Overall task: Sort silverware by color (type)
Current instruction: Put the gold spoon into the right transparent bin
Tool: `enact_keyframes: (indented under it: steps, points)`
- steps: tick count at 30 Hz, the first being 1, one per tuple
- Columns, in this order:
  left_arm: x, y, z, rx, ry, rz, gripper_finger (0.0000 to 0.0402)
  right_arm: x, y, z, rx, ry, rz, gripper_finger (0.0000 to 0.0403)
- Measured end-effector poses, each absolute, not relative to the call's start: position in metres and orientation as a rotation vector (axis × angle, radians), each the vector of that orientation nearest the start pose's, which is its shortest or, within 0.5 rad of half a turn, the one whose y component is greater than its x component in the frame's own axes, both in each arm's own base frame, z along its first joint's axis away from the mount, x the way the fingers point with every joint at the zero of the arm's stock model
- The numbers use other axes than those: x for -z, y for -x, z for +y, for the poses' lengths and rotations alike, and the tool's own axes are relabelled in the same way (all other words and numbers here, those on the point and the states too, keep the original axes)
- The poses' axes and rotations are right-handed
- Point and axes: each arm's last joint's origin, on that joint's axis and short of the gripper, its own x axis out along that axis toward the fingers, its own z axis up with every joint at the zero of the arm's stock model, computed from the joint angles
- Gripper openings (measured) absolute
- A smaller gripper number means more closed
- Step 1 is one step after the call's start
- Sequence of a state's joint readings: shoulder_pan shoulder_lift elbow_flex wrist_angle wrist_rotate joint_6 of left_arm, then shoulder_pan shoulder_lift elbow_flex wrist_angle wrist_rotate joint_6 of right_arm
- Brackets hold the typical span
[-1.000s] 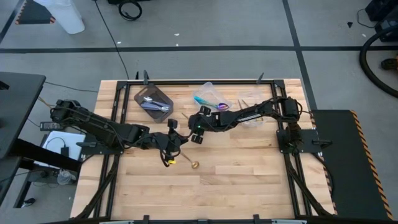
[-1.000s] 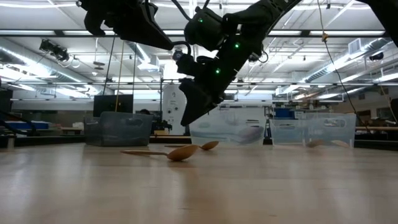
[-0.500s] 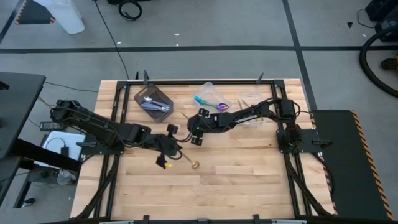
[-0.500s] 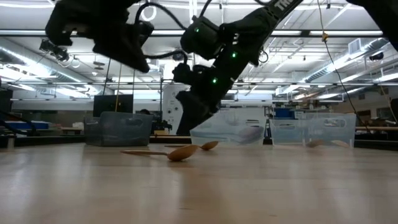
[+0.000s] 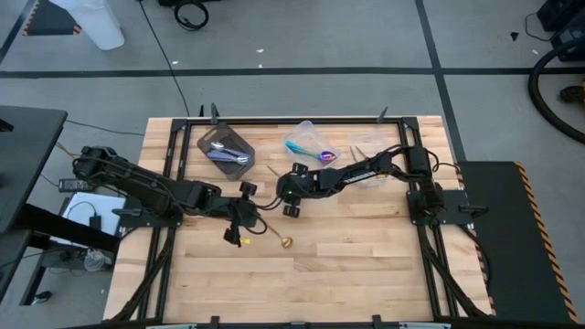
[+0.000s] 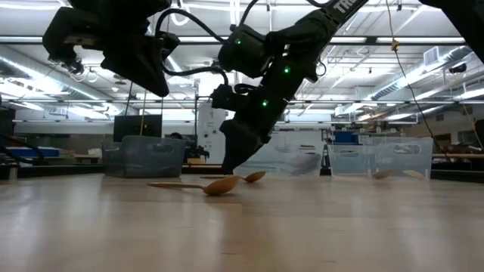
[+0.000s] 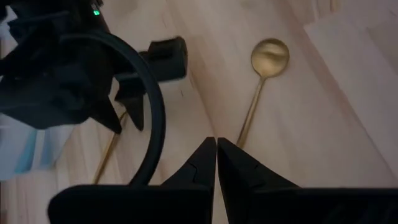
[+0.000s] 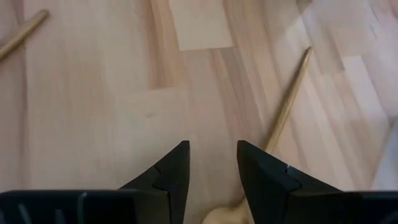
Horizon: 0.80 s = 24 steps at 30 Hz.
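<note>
Gold spoon [image 5: 277,237] sits mid-table, open wood all around and far from any edge. My left gripper [image 5: 232,237] has slid to its 9 o'clock, clenched empty. Right gripper [image 5: 284,197], jaws parted, has dropped lower over a second gold spoon [image 8: 283,122].

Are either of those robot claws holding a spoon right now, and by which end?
No. The left gripper is shut on nothing; the right gripper is open above a gold spoon, not gripping it.
</note>
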State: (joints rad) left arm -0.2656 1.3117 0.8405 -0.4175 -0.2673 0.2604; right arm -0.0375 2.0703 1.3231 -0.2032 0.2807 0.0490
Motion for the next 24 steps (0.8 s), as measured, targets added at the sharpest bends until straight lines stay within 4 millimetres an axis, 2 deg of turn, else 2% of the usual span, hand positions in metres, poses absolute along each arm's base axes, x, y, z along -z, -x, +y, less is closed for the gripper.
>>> enact_keyframes:
  steps: [5,10,16,24]
  points:
    - [-0.235,-0.242,-0.058,0.087,-0.448,0.853,0.0023,-0.139,-0.421,-0.026,0.330,0.070,0.937,0.0143]
    - [-0.250,-0.224,-0.055,0.041,-0.392,0.842,0.0023,-0.146,-0.417,-0.024,0.333,0.067,0.944,0.0143]
    - [-0.262,-0.205,-0.058,0.033,-0.289,0.825,0.0023,-0.155,-0.421,-0.023,0.309,-0.003,0.874,0.0143]
    - [-0.264,-0.184,-0.076,0.133,-0.176,0.874,0.0023,-0.157,-0.426,0.001,0.323,-0.075,0.795,0.0141]
